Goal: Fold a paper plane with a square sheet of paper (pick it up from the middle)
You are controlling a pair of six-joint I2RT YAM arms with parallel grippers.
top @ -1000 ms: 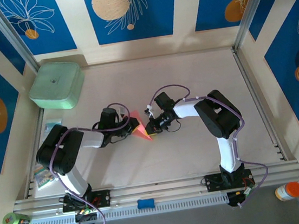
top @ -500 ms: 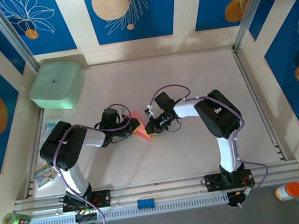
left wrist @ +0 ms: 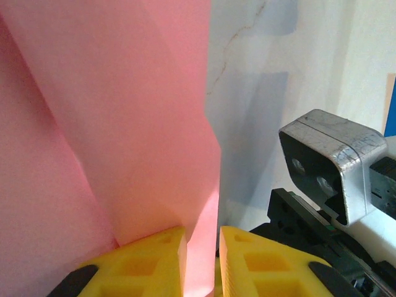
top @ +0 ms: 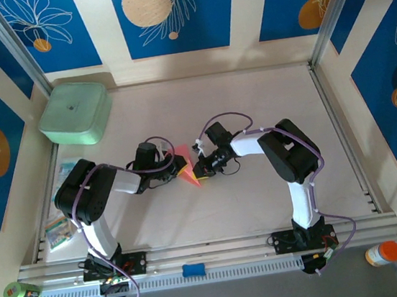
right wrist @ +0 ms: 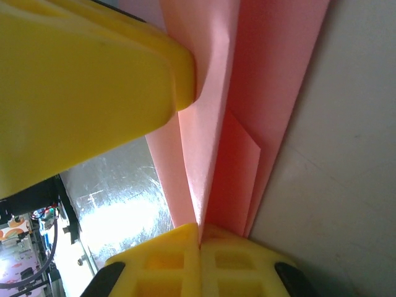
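Where the two arms meet, near the middle of the tabletop (top: pixel 265 104), the paper (top: pixel 186 168) lies as a small pink-red folded triangle, its point toward the near edge. Left wrist view: the paper (left wrist: pixel 111 124) rises in layered folds from the left gripper (left wrist: pixel 203 263), whose yellow fingers (left wrist: pixel 145 263) stand a narrow slot apart with a pink layer between them. Right wrist view: the right gripper (right wrist: pixel 199 260) has its fingers pressed together on the edge of the paper (right wrist: pixel 278 68), and a finger of the left gripper (right wrist: pixel 93 80) bears on the fold from the opposite side. Box (top: pixel 75 113): mint-green, far-left corner. Packets (top: pixel 62 227): left edge.
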